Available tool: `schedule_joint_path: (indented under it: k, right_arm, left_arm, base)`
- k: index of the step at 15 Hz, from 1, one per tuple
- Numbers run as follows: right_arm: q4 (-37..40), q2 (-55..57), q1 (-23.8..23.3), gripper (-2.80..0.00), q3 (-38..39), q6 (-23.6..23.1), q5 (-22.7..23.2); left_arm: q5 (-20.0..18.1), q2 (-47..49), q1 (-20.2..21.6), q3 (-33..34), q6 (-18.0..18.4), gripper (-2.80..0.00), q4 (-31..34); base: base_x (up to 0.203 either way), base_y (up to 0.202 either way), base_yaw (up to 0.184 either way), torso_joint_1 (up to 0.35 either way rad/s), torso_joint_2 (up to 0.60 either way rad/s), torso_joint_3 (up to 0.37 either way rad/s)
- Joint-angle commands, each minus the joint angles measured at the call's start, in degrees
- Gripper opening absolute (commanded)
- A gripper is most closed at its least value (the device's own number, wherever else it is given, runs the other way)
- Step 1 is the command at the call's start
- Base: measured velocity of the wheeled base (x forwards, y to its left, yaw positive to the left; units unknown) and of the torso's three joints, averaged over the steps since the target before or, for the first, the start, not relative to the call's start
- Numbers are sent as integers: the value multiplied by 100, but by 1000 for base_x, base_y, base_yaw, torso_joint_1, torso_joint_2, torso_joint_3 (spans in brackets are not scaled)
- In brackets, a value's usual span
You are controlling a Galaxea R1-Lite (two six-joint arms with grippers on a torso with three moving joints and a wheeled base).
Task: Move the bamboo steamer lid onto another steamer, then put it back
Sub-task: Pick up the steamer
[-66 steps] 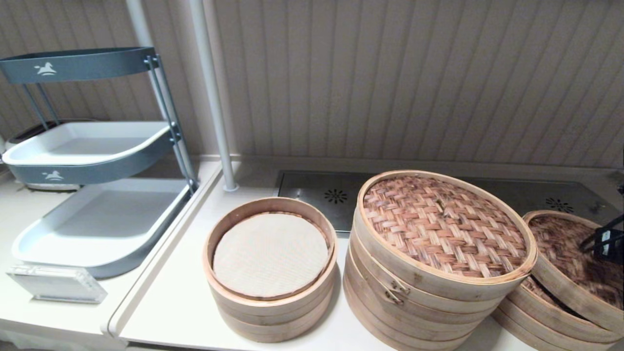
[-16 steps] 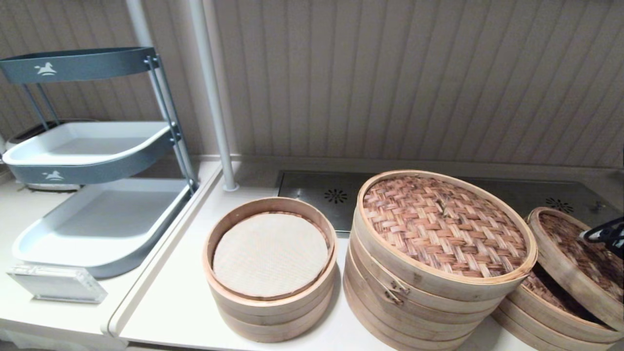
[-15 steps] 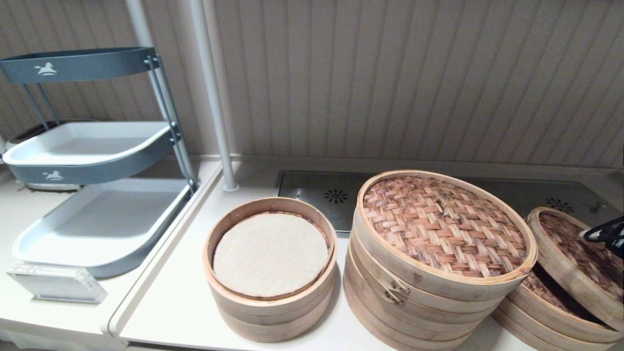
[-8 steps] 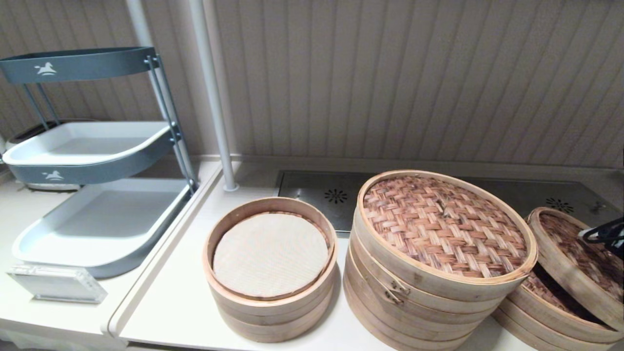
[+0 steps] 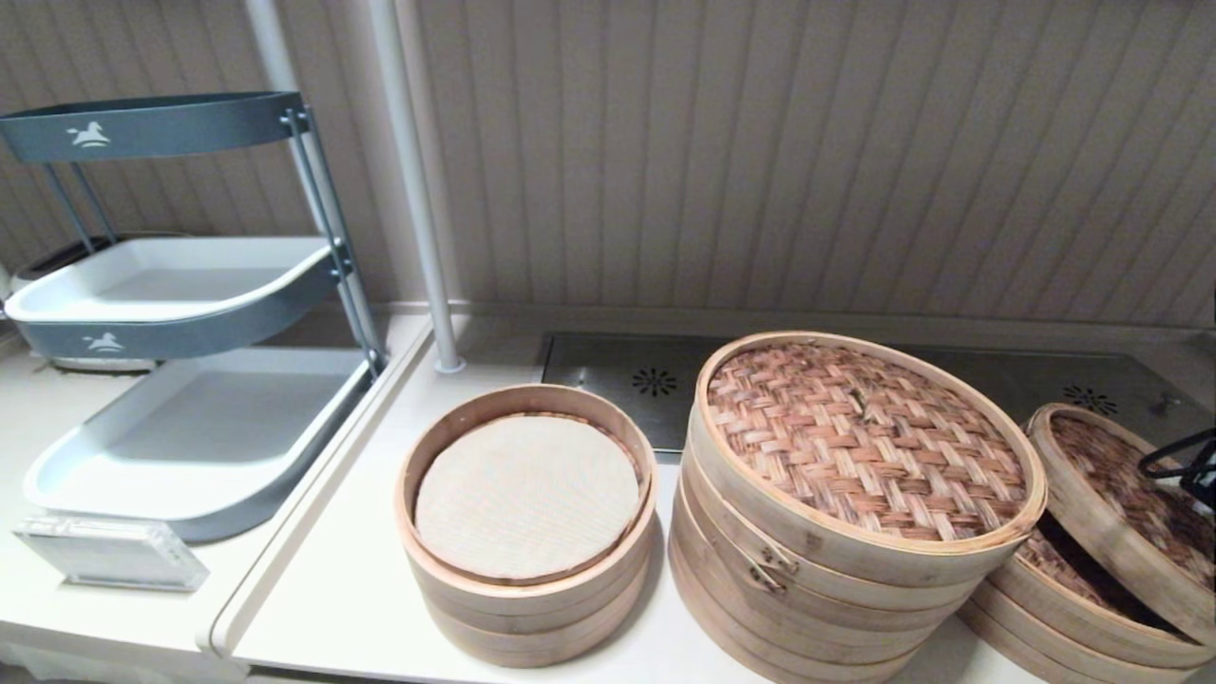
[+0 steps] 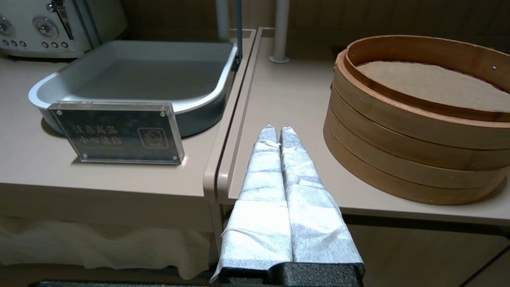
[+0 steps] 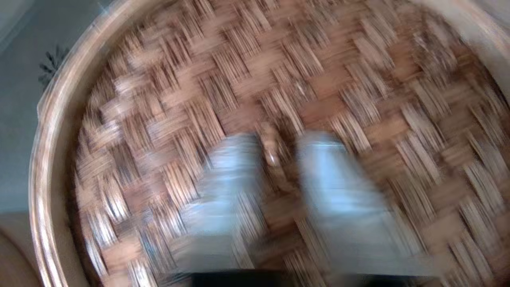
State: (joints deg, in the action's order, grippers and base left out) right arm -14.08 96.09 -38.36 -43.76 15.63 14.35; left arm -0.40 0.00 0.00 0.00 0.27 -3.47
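The bamboo steamer lid [image 5: 1126, 499] sits at the right edge of the head frame, tilted, its near side raised off the lower stack [image 5: 1064, 608] so that a dark gap shows beneath, its left rim close against another steamer [image 5: 855, 513]. In the right wrist picture its dark woven top [image 7: 279, 99] fills the frame, and the right claw [image 7: 279, 159] stands directly over the middle, one wrapped finger [image 7: 233, 175] on each side of the small centre knot [image 7: 272, 149]; the fingers are closing around that knot, but are not yet clenched on it. In the head frame only a black part of the right arm [image 5: 1187, 465] shows above the lid. Another steamer stands centre-right on the desk [image 5: 332, 608], its tan lid on. Left of it is the smaller steamer with a cloth liner [image 5: 527, 518]. The left claw [image 6: 275, 133], fingers pressed together and grasping nothing, hangs at the desk's front edge near that smaller steamer.
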Motion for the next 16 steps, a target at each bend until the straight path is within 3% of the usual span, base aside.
schedule_joint_path:
  k: [1, 16]
  right_arm:
    - [-7, 1, 13, -280, 17, 10, 15]
    - [28, -266, 22, -280, -222, 54, -2]
  left_arm:
    - [-4, -9, 0, 141, 0, -280, -4]
    - [2, -16, 0, 141, 0, -280, -4]
  base:
    - [0, 0, 0, 0, 0, 0]
    - [0, 0, 0, 0, 0, 0]
